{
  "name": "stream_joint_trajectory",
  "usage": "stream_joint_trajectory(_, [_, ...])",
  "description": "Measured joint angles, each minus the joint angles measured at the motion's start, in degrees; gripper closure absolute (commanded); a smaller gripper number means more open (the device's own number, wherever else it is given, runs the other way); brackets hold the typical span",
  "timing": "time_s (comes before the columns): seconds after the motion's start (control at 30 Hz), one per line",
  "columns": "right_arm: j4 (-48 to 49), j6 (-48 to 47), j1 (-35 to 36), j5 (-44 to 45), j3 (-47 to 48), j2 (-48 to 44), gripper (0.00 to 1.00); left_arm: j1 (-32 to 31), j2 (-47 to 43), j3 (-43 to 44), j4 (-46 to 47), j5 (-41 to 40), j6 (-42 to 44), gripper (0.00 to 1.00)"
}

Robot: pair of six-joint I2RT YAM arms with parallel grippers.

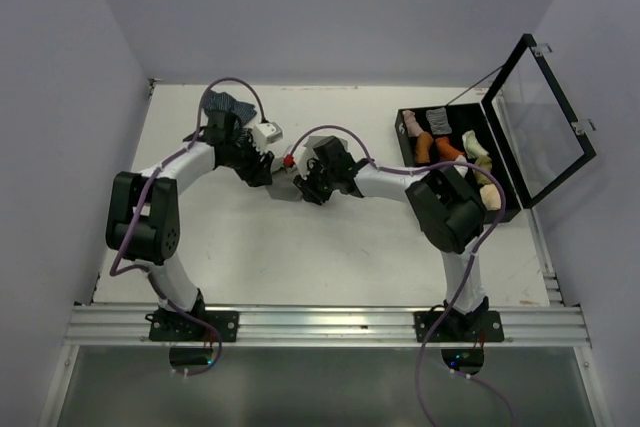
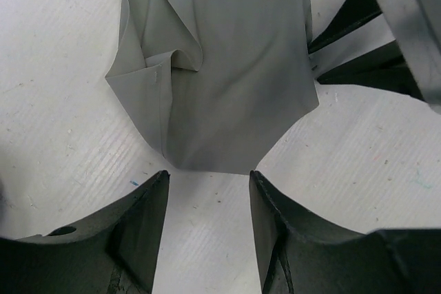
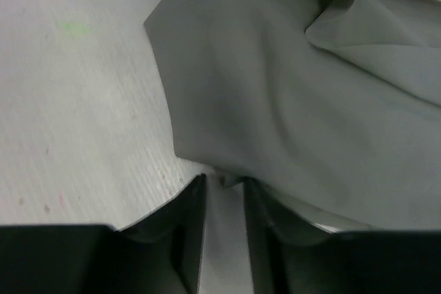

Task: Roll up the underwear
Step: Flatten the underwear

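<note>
While unheld, underwear (image 2: 227, 67) just fwd of jaws

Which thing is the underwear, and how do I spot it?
Find the white table, then look between the left arm and right arm. The underwear lies there on the tabletop. It is plain grey, loose and wrinkled, unlike the blue patterned cloth at the back edge.

Soft, even light from above washes the white table (image 1: 300, 247), leaving only faint, diffuse shadows and no glare. In the wrist views, gentle shading models the grey underwear (image 2: 227, 67); the right tool (image 3: 224, 194) sits dark and soft-edged in close-up.
</note>
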Motion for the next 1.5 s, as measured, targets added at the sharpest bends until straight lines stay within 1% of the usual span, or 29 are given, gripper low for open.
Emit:
stream_joint_trajectory(0.1, [1.0, 0.3, 0.0, 1.1, 1.4, 1.3, 0.88, 0.0, 1.6, 0.3, 0.0, -0.7, 1.6, 0.48])
stream_joint_trajectory(0.13, [1.0, 0.4, 0.0, 1.2, 2.1, 1.8, 0.96, 0.0, 2.4, 0.5, 0.0, -1.2, 2.1, 0.48])
stream_joint_trajectory(0.17, [1.0, 0.2, 0.0, 1.6, 2.9, 2.4, 0.99, 0.0, 3.2, 0.7, 0.0, -1.6, 2.5, 0.48])
stream_joint_trajectory(0.4, [1.0, -0.5, 0.0, 2.1, 3.3, 2.6, 1.0, -0.9, 7.4, 0.8, 0.7, -4.7, 4.9, 0.48])
stream_joint_trajectory(0.43, [1.0, -0.7, -0.1, 2.0, 2.8, 2.3, 1.0, -1.4, 7.8, 0.8, 1.2, -5.5, 5.3, 0.51])
stream_joint_trajectory(0.47, [0.6, -0.8, -0.3, 1.9, 2.2, 1.6, 1.0, -1.8, 7.9, 0.8, 2.0, -6.3, 5.4, 0.6])
stream_joint_trajectory(0.5, [-0.2, -0.8, -0.7, 1.8, 1.2, 0.7, 1.0, -2.4, 8.1, 0.9, 2.6, -7.1, 5.5, 0.66])
stream_joint_trajectory(0.53, [-1.0, -0.9, -1.1, 1.6, 0.3, -0.2, 1.0, -2.8, 8.4, 1.1, 3.0, -7.6, 5.7, 0.8])
stream_joint_trajectory(0.6, [-3.4, -0.9, -2.1, 1.4, -1.3, -2.1, 1.0, -3.6, 9.2, 2.0, 3.5, -8.3, 5.8, 0.92])
stream_joint_trajectory(0.63, [-4.6, -0.9, -2.6, 1.3, -2.0, -3.0, 1.0, -3.8, 9.4, 2.3, 3.5, -8.5, 5.9, 1.0])
stream_joint_trajectory(0.83, [-10.4, -0.9, -5.5, -0.9, -3.2, -8.0, 1.0, -3.1, 8.3, 1.9, 1.2, -7.2, 6.2, 1.0])
stream_joint_trajectory(0.97, [-13.4, -1.4, -7.7, -3.3, -3.7, -14.1, 1.0, -1.7, 4.3, 1.1, -3.1, -4.6, 6.3, 1.0])
stream_joint_trajectory(1.13, [-17.5, -4.7, -8.8, -7.5, -5.8, -23.4, 1.0, -1.2, -5.9, 0.8, -11.1, 2.6, 9.3, 1.0])
stream_joint_trajectory(1.33, [-25.1, -8.3, -6.8, -13.0, -10.1, -40.3, 1.0, -1.2, -20.3, -0.7, -25.6, 11.9, 14.6, 1.0])
stream_joint_trajectory(1.43, [-25.7, -8.3, -6.6, -13.7, -9.9, -47.6, 1.0, -1.2, -25.6, -0.3, -30.3, 15.1, 13.1, 1.0])
stream_joint_trajectory(1.5, [-25.7, -8.2, -7.7, -14.6, -9.0, -49.1, 1.0, -1.1, -26.8, 0.8, -30.9, 16.7, 9.7, 1.0])
